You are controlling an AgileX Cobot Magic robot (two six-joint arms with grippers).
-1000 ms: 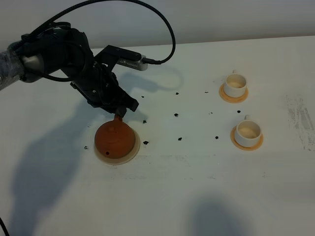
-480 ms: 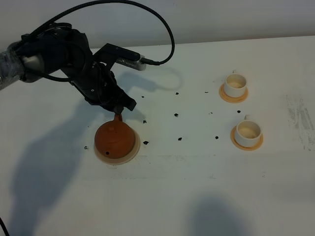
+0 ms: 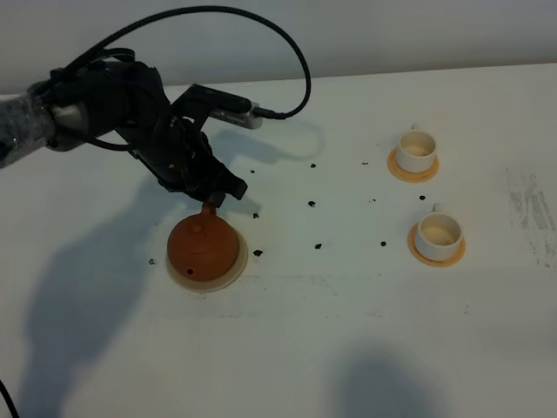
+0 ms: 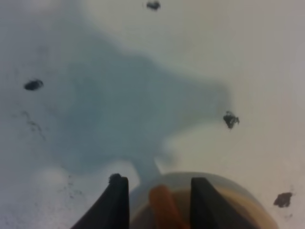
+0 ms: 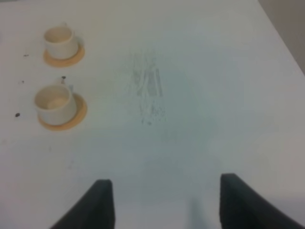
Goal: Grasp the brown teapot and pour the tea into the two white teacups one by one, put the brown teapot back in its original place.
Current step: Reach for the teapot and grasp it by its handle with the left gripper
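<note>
left pincer [image 3: 215, 200] sits low at the far side of the brown teapot [image 3: 203, 248], black fingers [image 4: 116, 200] one each side of the orange loop handle [image 4: 162, 210]. jaws part-way apart, and the blurry left wrist view seems to show a thin gap on both sides of the handle, so straddling it, not clamped. teapot upright, lid on, centred on the cream disc [image 3: 241, 261] on the left half of the white table [image 3: 305, 348]. its long axis, spout to handle, runs roughly near to far across the table: handle points at the far edge and the pincer, spout [image 3: 189, 273] points at the near edge, a bit to the left. right pincer [image 5: 164, 191] is out of the high view; its wrist view shows jaws wide with nothing between, over bare table. far cup [image 3: 417, 148] and near cup [image 3: 438, 231] stand upright on orange-tan coasters [image 3: 426, 172], well apart from the teapot on the right side, tiny handles toward the far edge. dark specks [image 3: 312, 204] lie scattered between teapot and cups.
</note>
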